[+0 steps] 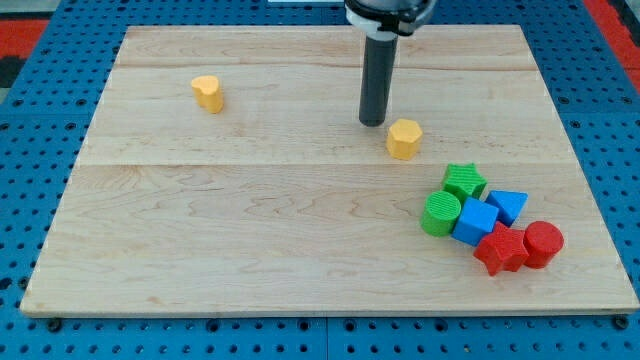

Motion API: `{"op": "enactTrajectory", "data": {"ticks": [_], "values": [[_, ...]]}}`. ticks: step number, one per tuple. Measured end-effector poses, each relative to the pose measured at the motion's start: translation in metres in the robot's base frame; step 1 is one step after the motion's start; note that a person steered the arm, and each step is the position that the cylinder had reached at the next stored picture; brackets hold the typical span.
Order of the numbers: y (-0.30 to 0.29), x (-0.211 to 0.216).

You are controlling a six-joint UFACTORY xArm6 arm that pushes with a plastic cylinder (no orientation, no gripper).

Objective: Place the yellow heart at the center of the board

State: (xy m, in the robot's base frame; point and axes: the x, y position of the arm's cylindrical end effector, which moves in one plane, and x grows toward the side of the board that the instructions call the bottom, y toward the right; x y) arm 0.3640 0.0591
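Camera view: I see my tip [373, 122] resting on the wooden board [250, 230] a little toward the view's top of the middle, the rod standing upright; it is a plain rod with no fingers to spread or pinch. The yellow heart [208, 92] sits well apart at the view's upper left. Just beside my tip, to the view's right, is a yellow hexagon [404, 138], not quite touching. Clustered at the view's lower right are a green star [464, 181], green cylinder [440, 213], blue cube [475, 220], blue triangle [509, 204], red star [500, 250] and red cylinder [543, 243].
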Motion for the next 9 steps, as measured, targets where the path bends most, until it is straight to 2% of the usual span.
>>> {"op": "enactTrajectory", "data": {"ticks": [1,2,3,4,5,6,7,8,9], "values": [[0.041,0.041],[0.054,0.099],[0.035,0.049],[0.001,-0.049],[-0.120,-0.126],[-0.235,-0.119],[-0.240,-0.038],[-0.164,0.007],[-0.185,-0.025]]}}
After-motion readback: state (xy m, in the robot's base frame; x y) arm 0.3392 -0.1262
